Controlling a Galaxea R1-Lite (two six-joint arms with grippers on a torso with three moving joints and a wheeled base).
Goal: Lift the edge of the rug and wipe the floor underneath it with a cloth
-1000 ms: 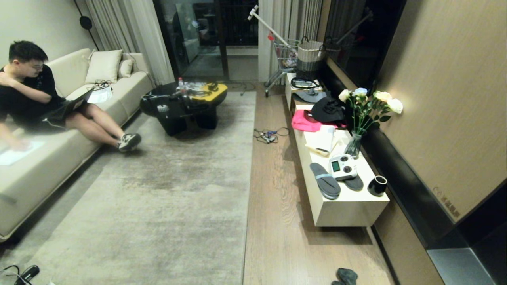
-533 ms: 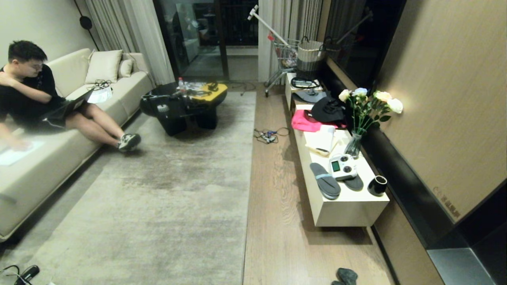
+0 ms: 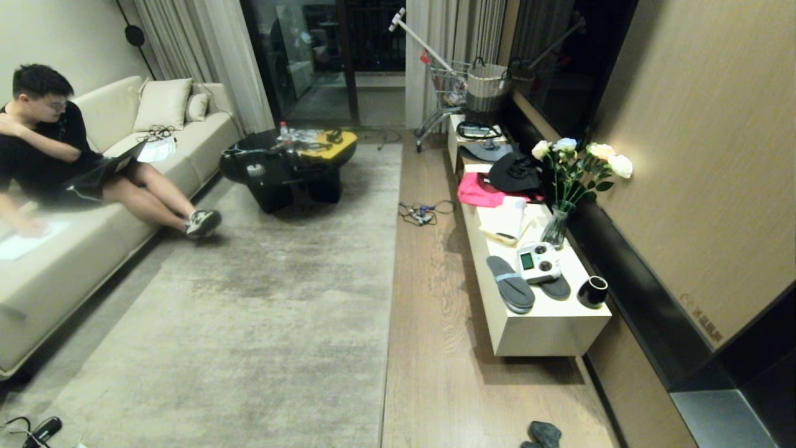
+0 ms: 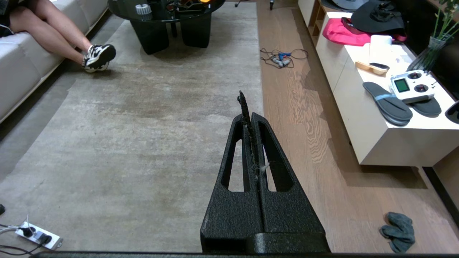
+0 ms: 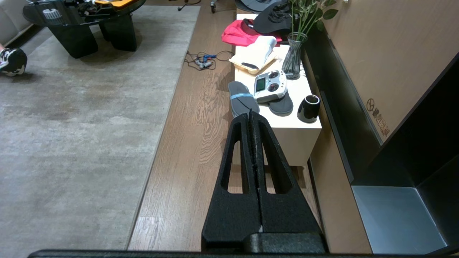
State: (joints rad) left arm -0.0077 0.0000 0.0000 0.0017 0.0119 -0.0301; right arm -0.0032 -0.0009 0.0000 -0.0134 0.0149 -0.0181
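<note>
The big pale grey rug lies flat, and its rug edge runs straight away from me down the middle of the room, also seen as the rug edge and the rug edge. To its right is the wood-plank floor. A small dark grey-green cloth lies crumpled on the planks near me, the same cloth in the left wrist view. My left gripper hangs shut and empty above the rug edge. My right gripper hangs shut and empty over the floor strip. Neither shows in the head view.
A low white cabinet lines the right wall with grey slippers, a remote controller, a black cup and a flower vase. Cables lie on the planks further off. A black coffee table stands on the rug; a person sits on the sofa.
</note>
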